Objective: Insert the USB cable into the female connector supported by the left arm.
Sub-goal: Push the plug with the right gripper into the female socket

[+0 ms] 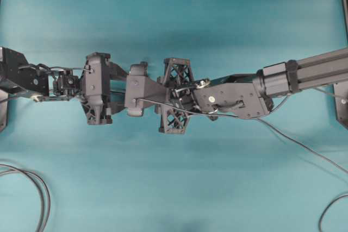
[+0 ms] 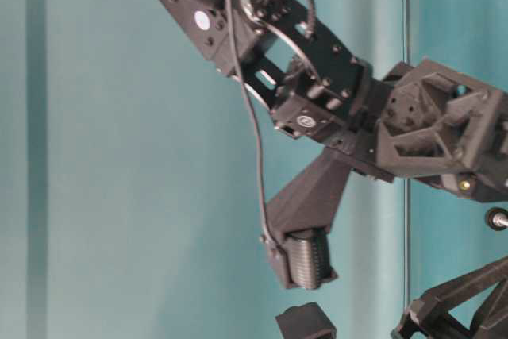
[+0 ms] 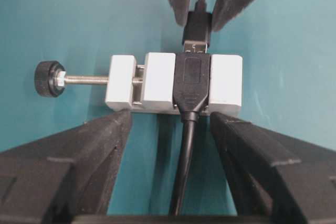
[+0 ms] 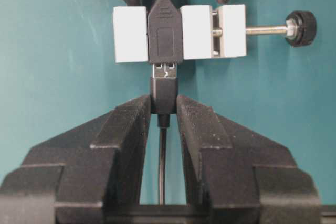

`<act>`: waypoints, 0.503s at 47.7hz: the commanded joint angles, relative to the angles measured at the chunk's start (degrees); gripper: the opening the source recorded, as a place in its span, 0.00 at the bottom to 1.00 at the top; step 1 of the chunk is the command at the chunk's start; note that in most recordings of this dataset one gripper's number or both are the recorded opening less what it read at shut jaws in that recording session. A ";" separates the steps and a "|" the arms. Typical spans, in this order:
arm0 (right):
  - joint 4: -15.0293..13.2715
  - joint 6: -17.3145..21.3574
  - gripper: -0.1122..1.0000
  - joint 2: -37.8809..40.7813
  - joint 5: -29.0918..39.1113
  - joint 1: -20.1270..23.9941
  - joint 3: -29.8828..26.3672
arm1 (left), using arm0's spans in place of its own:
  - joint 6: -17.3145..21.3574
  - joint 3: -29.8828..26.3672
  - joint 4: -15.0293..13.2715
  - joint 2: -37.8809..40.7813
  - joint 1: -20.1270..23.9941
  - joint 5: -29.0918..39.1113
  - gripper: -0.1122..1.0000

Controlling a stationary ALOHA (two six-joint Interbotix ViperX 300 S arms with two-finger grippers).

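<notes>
At the connector (image 4: 181, 32) mouth, the right hand (image 4: 165, 111) pinches the plug (image 4: 165, 94), metal tip just entering; left hand (image 3: 170, 124) spread wide around the connector. Slight tilt jams it.

Even, fairly bright light falls from above on the teal tabletop (image 1: 174, 188), with soft, dim shadow bands across it in the overhead view. The white clamp block (image 3: 173, 83) is crisp and bright. Black jaws nearest both wrist cameras look slightly soft. No strong glare shows.
</notes>
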 commanded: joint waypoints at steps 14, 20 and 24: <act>-0.97 -3.34 0.28 -0.26 -0.70 -0.26 -3.16 | -0.35 -1.05 0.00 -0.53 -1.67 0.88 0.80; -0.97 -3.96 0.28 -0.26 -0.62 -0.18 -3.34 | -0.35 -1.05 0.09 -0.53 -1.85 1.05 0.80; -0.97 -4.13 0.28 -0.26 -0.62 -0.18 -3.34 | -0.44 -1.14 0.00 -0.53 -2.02 1.49 0.80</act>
